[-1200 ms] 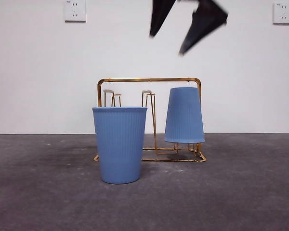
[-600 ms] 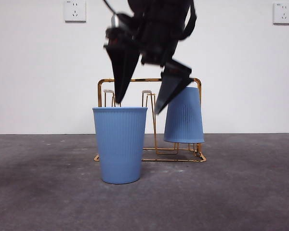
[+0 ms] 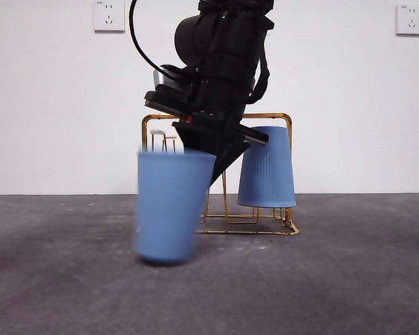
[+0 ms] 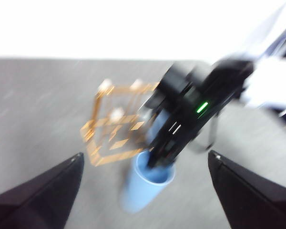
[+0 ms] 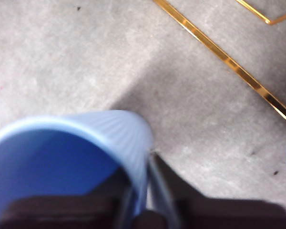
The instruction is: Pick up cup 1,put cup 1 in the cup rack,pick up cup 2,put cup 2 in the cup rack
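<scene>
Pinching the upright blue cup's (image 3: 169,208) rim wall, the right gripper (image 3: 208,164) fingers should lift straight, clear of the gold wire cup rack (image 3: 216,117) behind them.

The grey table (image 3: 349,279) bears the cup rack (image 3: 265,230) and a tilted blue cup (image 3: 166,209).

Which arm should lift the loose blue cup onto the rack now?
Right. Its gripper already pinches the upright blue cup by the rim, one finger inside and one outside. The left gripper hangs open, high and apart. The other cup sits inverted on the gold rack.
</scene>
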`<state>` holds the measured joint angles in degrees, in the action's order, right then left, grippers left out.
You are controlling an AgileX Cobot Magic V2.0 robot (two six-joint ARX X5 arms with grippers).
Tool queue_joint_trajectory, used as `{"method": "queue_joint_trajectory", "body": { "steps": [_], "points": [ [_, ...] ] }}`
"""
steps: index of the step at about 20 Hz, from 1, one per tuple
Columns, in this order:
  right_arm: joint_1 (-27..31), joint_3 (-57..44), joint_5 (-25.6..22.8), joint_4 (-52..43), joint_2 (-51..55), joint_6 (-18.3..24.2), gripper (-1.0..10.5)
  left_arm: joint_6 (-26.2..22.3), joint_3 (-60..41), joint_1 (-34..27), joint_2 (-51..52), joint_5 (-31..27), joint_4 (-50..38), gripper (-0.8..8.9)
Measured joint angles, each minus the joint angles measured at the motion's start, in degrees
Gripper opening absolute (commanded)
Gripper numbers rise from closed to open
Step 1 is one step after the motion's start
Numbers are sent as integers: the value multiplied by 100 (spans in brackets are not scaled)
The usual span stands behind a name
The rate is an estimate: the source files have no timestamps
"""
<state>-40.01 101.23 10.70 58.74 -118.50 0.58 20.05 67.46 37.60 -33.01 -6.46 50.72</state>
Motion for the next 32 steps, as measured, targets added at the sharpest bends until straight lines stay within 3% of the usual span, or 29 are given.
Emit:
{"method": "queue_joint_trajectory", "body": {
  "steps": [7,17,20,26,32],
  "points": [
    [-7,-26,9,-442,1521,72,-16,17,0,0,-55,739,-1641,439],
    [-7,-17,24,-1899,4334,70,-16,402,0,0,-531,1923,-4006,440],
    [-7,-7,87,-2319,4970,72,-16,619,0,0,-868,2415,-4651,440],
    [-11,0,719,-2986,5674,96,-16,1222,0,0,-1707,3394,-6323,442],
    [-11,0,1086,-3528,5831,103,-16,2293,0,0,-2649,4057,-8454,447]
  ]
}}
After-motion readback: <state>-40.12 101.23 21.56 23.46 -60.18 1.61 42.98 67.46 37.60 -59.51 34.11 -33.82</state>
